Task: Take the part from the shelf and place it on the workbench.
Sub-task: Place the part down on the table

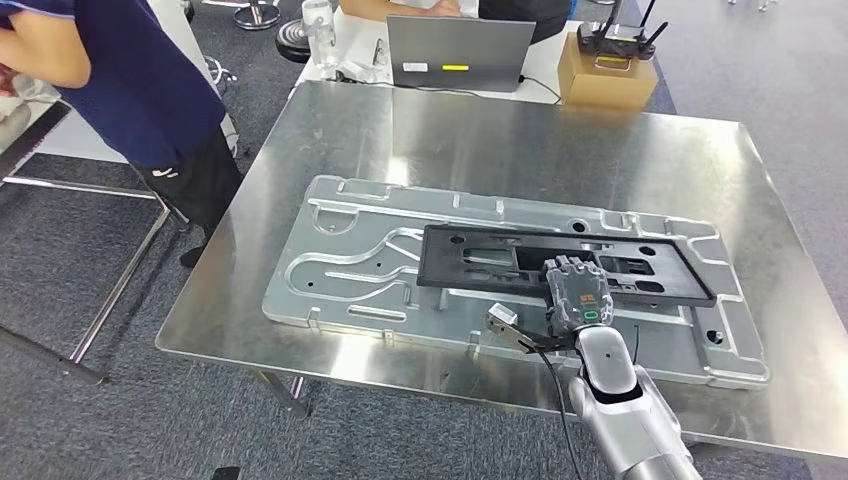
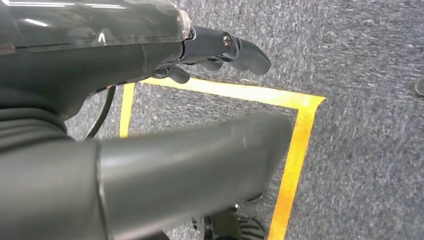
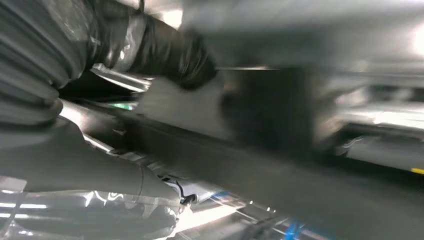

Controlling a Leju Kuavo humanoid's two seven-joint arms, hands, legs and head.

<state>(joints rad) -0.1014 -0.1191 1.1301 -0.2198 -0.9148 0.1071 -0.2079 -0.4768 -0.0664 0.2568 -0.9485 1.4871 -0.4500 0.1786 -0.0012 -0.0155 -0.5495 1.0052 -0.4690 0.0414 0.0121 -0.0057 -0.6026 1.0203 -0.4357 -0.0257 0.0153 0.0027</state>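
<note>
At centre right of the head view, the robot's right hand (image 1: pixel 577 296) rests on the near edge of the black frame-shaped part (image 1: pixel 560 262), its fingers open over that rim; the part lies flat on a grey metal plate (image 1: pixel 350 270) on the steel workbench (image 1: pixel 560 150). The left hand (image 2: pixel 220 47) hangs over carpet, holding nothing, fingers loosely apart
</note>
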